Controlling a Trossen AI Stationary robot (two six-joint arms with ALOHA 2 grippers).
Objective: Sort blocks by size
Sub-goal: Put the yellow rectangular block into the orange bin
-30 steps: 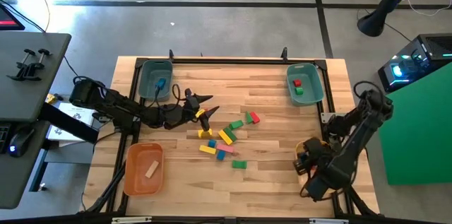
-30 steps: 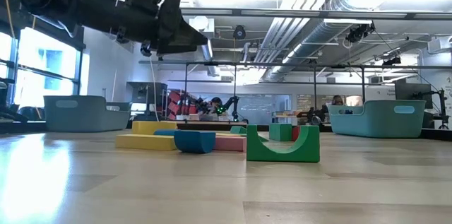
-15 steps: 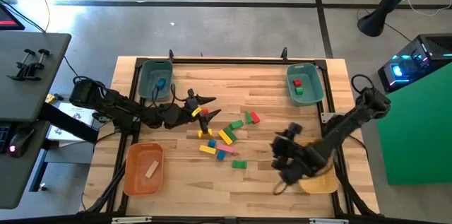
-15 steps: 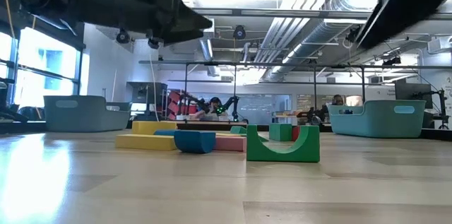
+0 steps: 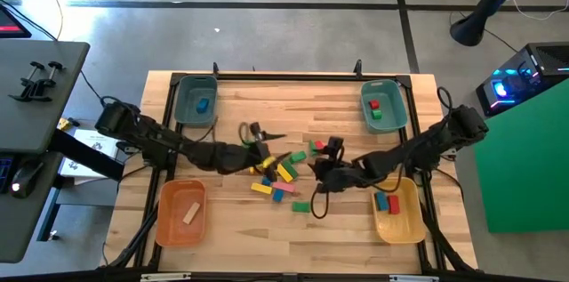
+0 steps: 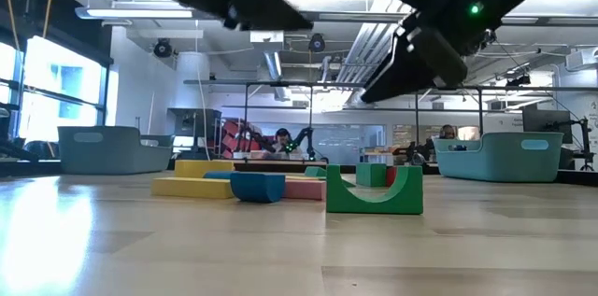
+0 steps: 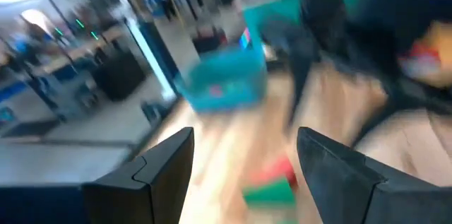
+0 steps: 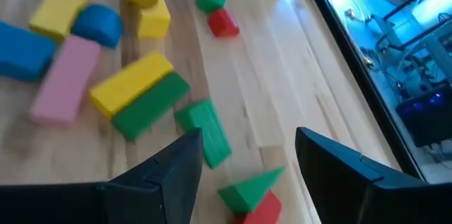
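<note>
The loose blocks (image 5: 284, 173) lie in a heap on the middle of the table: yellow bars (image 8: 131, 83), a pink bar (image 8: 65, 79), blue pieces (image 8: 97, 25), green ones (image 8: 205, 131) and red ones (image 8: 224, 22). In the low view a green arch (image 6: 374, 191) stands in front of them. My left gripper (image 5: 267, 142) hovers open over the heap's far left side, with nothing between its fingers (image 7: 169, 164). From the right, my right gripper (image 5: 318, 173) hangs open above the heap's right edge, tilted down and empty (image 8: 248, 133).
Four bins stand at the table's corners. The teal bin at far left (image 5: 187, 108) holds a blue block. The teal bin at far right (image 5: 396, 108) holds a red and a green block. The orange bin (image 5: 169, 220) holds a wooden block. The yellow bin (image 5: 404, 220) holds red and blue blocks.
My right gripper has swung from over the yellow bin toward the table's middle, sinking and rolling about its own line, and now hangs at the heap's right side. My left gripper has moved right over the heap and risen a little. Both stay open.
</note>
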